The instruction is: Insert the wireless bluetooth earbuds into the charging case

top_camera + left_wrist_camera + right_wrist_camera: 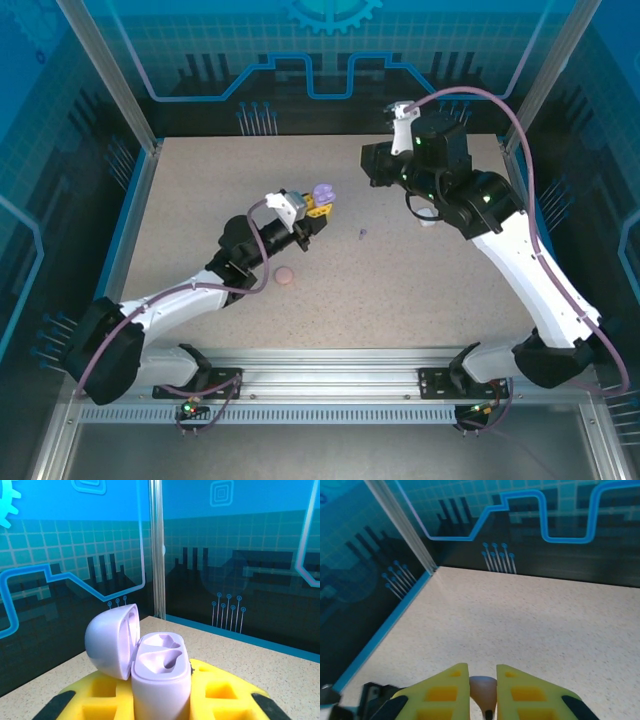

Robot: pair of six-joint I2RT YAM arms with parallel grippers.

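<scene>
My left gripper (162, 682) is shut on the body of a purple charging case (161, 675) and holds it upright above the table. The lid (111, 641) is swung open to the left, and both moulded sockets are bare. From above, the case (323, 193) sits in the yellow fingers (317, 209) near the table's middle. My right gripper (482, 672) is shut on a pale earbud (483, 690) with a dark spot low on it. It hovers over the far right part of the table. A tiny purple earbud (361, 234) lies loose on the table between the two arms.
A round pink case (286, 276) lies on the speckled table (400, 290) beside the left forearm. A small white object (428, 219) peeks out under the right arm. Blue panel walls and a metal post (157, 550) close in the table's back and sides.
</scene>
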